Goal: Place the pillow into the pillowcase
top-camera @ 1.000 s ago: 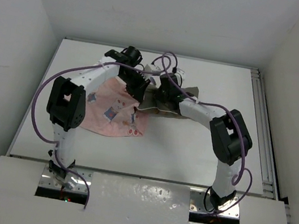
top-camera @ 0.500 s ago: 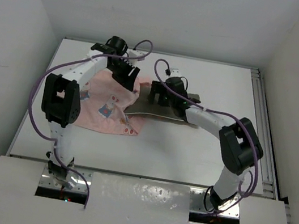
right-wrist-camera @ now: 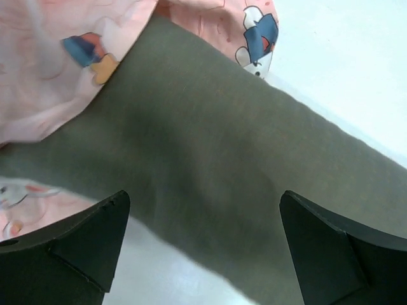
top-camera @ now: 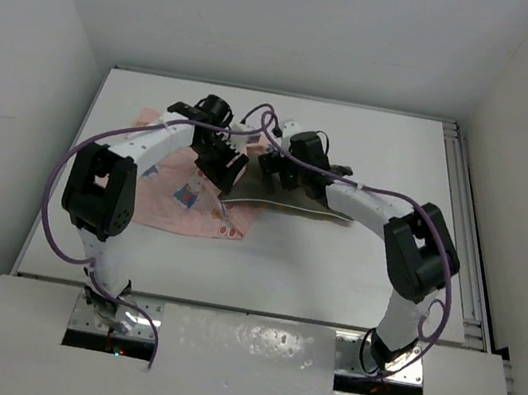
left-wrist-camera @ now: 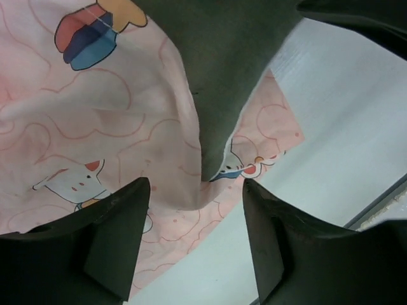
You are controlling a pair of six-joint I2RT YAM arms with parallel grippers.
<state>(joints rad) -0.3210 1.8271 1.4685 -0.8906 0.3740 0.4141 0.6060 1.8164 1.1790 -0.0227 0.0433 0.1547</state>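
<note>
The pink rabbit-print pillowcase point(top-camera: 169, 192) lies flat on the left half of the table. The olive-grey pillow point(top-camera: 294, 201) lies to its right, its left end tucked between the pink layers. My left gripper point(top-camera: 224, 165) hovers over that overlap. In the left wrist view the left gripper point(left-wrist-camera: 195, 190) is open and holds nothing, with the pillowcase point(left-wrist-camera: 95, 127) and the pillow point(left-wrist-camera: 229, 63) below it. My right gripper point(top-camera: 274, 169) is beside it. In the right wrist view the right gripper point(right-wrist-camera: 205, 200) is wide open above the pillow point(right-wrist-camera: 210, 146), with the pillowcase point(right-wrist-camera: 51, 63) at upper left.
The white table point(top-camera: 335, 260) is bordered by a metal rail point(top-camera: 466, 231) on the right and by white walls on the other sides. Purple cables loop over both arms near the grippers.
Both grippers, shut a second ago, have opened and let go of the cloth. The pillowcase has spread flat to the left, and the pillow has settled lower on the table.
</note>
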